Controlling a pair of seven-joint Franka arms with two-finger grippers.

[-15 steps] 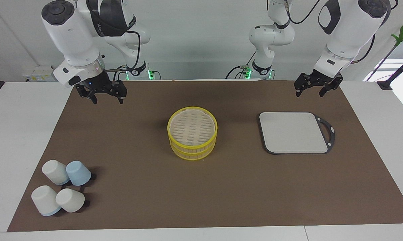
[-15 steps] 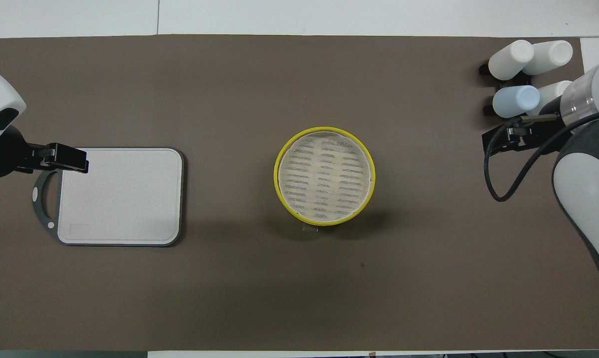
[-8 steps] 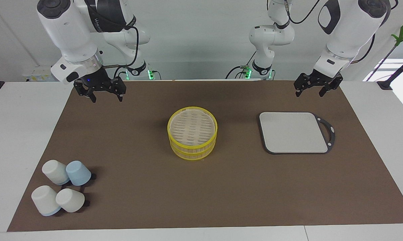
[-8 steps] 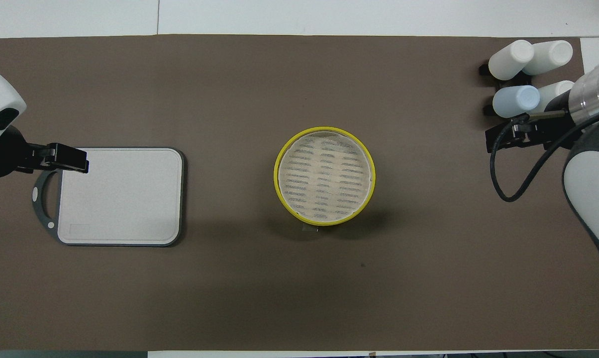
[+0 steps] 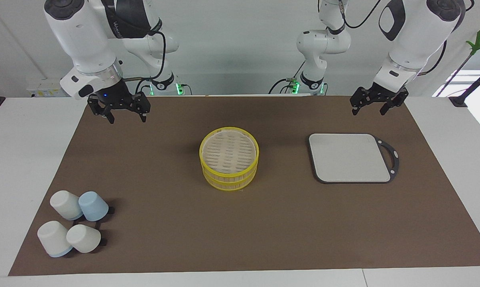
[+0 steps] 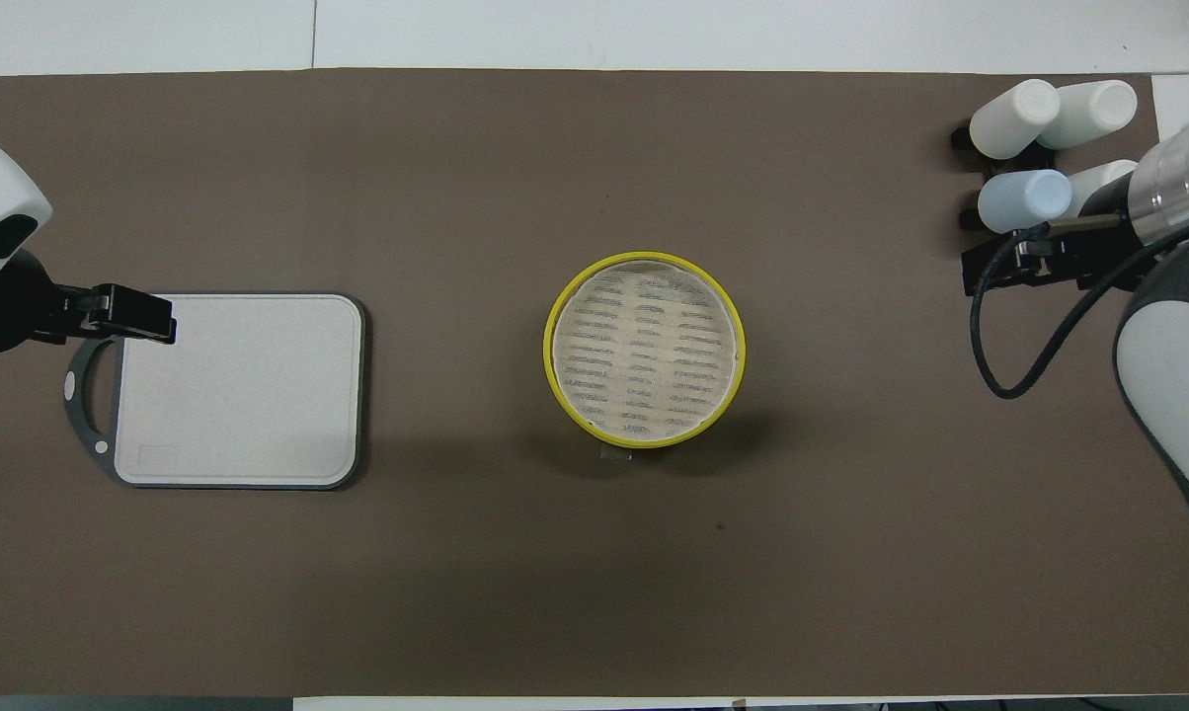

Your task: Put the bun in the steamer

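Note:
The steamer [image 5: 229, 180] stands in the middle of the brown mat, a round yellow-rimmed basket with tan slatted sides. Its matching lid [image 5: 229, 149] with a pale slotted top sits on it and covers the inside; the lid also shows in the overhead view [image 6: 645, 346]. The bun is not in view. My right gripper [image 5: 128, 118] is open and empty, raised over the mat's corner near its own base. It shows in the overhead view [image 6: 999, 272] beside the cups. My left gripper [image 5: 368, 112] is open and empty, raised over the mat's edge near the cutting board's handle, and waits.
A grey-rimmed white cutting board [image 5: 349, 157] lies bare toward the left arm's end, also in the overhead view [image 6: 239, 390]. Several upturned white and blue cups [image 5: 74, 225] stand at the mat's corner toward the right arm's end, farther from the robots than the steamer.
The right arm has drawn up and shifted slightly with its gripper still open and empty. The left arm, steamer, lid, board and cups have not moved.

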